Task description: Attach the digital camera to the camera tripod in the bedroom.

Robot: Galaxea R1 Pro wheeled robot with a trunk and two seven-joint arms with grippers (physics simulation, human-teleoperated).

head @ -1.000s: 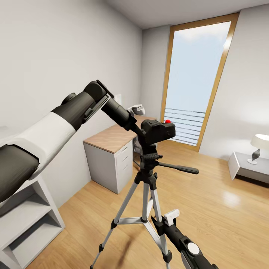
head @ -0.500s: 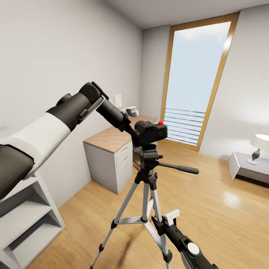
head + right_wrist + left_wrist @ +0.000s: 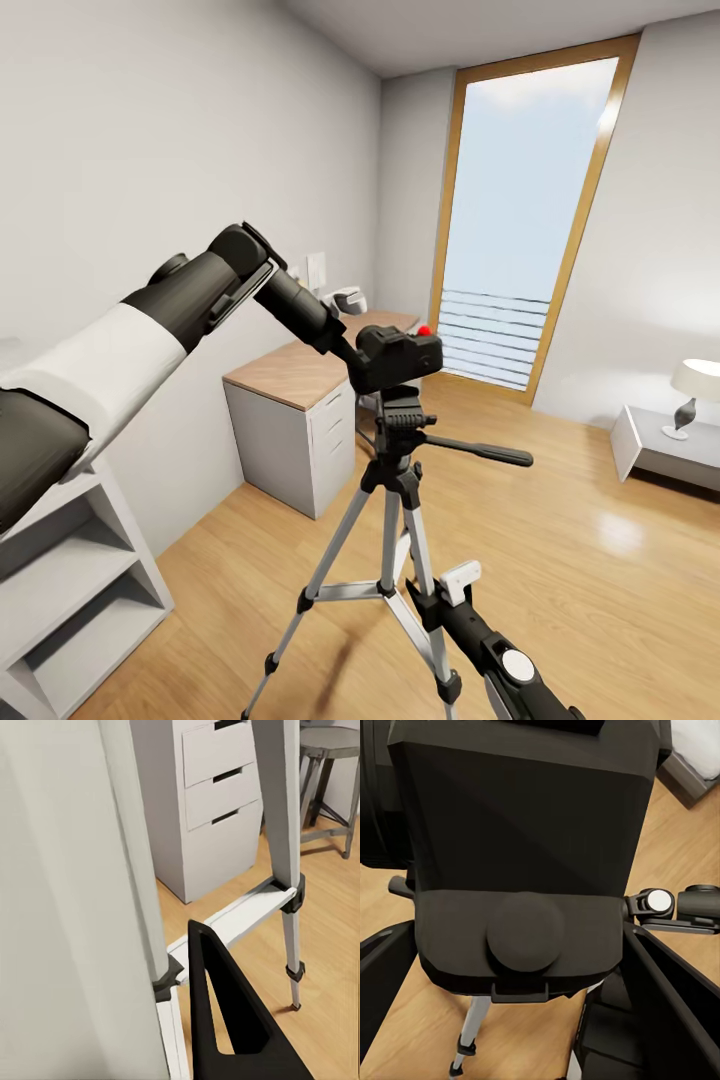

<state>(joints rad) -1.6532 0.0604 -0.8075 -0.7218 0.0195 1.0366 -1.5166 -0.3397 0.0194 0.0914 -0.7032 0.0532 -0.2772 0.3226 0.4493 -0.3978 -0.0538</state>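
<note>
The black digital camera [image 3: 395, 358], with its red button [image 3: 424, 330] on top, sits right over the black head [image 3: 400, 415] of the camera tripod [image 3: 390, 510]. I cannot tell whether the two touch. My left gripper [image 3: 358, 362] is shut on the camera from the left. In the left wrist view the camera body [image 3: 521, 855] sits between the two fingers [image 3: 667, 1005]. The pan handle [image 3: 480, 452] points right. My right gripper [image 3: 445, 592] hangs low beside a tripod leg [image 3: 142, 870]. One of its black fingers [image 3: 225, 1020] shows near the middle of the right wrist view.
A wood-topped desk with white drawers [image 3: 300, 430] stands against the left wall behind the tripod. A grey stool [image 3: 330, 750] is beside it. A white cube shelf [image 3: 70, 580] stands at the near left, a tall window [image 3: 520, 220] at the back, and a lamp on a low stand [image 3: 690, 395] at the right.
My left arm has carried the camera a little to the left and down. It now sits centred over the tripod head. The right arm has not moved.
</note>
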